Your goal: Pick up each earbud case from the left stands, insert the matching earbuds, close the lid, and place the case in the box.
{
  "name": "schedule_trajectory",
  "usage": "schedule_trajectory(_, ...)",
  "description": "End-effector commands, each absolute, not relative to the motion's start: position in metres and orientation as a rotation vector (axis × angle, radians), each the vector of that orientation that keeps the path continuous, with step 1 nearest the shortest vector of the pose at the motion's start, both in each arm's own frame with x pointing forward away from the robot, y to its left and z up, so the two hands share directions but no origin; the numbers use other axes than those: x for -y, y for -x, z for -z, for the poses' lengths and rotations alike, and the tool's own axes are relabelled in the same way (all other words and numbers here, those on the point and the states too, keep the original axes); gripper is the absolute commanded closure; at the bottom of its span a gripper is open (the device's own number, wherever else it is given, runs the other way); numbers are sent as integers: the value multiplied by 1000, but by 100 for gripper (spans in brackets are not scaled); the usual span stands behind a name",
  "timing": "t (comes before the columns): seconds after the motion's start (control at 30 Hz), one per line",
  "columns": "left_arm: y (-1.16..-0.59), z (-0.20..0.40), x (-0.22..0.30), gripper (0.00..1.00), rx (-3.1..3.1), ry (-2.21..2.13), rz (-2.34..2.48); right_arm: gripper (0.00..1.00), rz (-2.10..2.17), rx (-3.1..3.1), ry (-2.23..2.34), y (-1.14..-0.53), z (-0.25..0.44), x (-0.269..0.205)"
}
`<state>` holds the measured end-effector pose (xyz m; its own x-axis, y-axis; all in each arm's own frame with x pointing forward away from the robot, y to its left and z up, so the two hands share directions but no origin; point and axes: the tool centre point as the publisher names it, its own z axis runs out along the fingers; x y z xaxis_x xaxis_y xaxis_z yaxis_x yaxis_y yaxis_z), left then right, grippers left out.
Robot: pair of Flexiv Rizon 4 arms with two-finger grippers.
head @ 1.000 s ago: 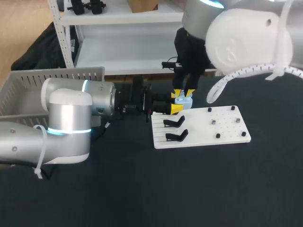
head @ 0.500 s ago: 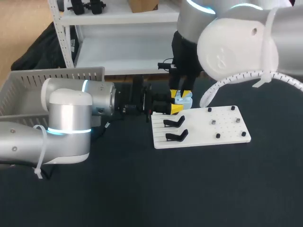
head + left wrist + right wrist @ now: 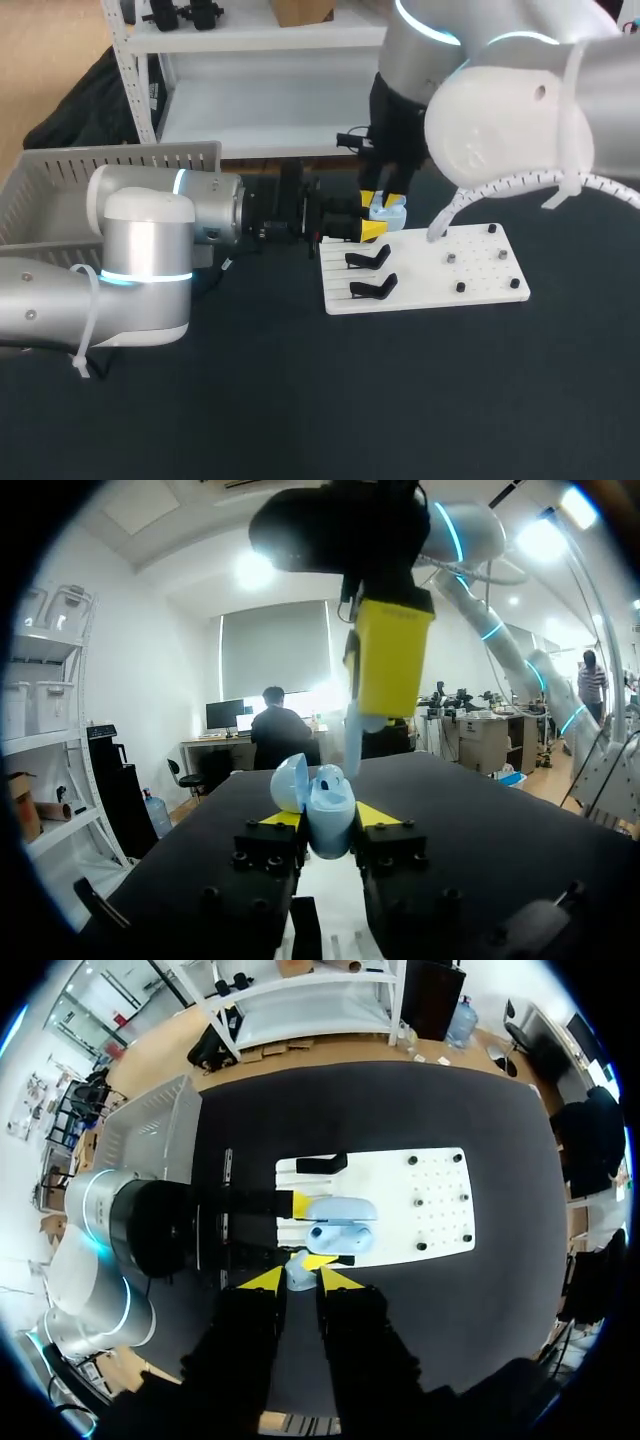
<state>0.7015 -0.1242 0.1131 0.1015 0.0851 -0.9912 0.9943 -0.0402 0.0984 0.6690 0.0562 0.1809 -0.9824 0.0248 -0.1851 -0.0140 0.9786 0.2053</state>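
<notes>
Since a second ago the right gripper (image 3: 381,200) has edged left, pinching an earbud (image 3: 299,1277) just above the open earbud case (image 3: 322,802). Below it the left gripper (image 3: 322,820) clamps that case over the stand board (image 3: 480,270), steadying it for insertion.

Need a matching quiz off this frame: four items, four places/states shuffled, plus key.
Items
1. earbud case
2. earbud
3. black stands
4. grey basket

Places/states
A. on the white board, holding nothing
B. at the far left of the table
C. lid open, clamped in the left gripper
D. pinched in the right gripper, just above the case

Pairs: 1-C, 2-D, 3-A, 4-B
</notes>
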Motion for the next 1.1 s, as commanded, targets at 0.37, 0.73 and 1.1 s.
schedule_trajectory(0.37,-701,-112,124,100,-1178,-1343,1117,100,-318,-2912,-44,-672,-173,-52)
schedule_trajectory(0.73,-701,-112,124,100,-1178,-1343,1117,100,-319,-2913,-55,-677,-172,-52)
schedule_trajectory(1.1,-701,-112,124,100,-1178,-1343,1117,100,-324,-2919,-68,-679,-168,-52)
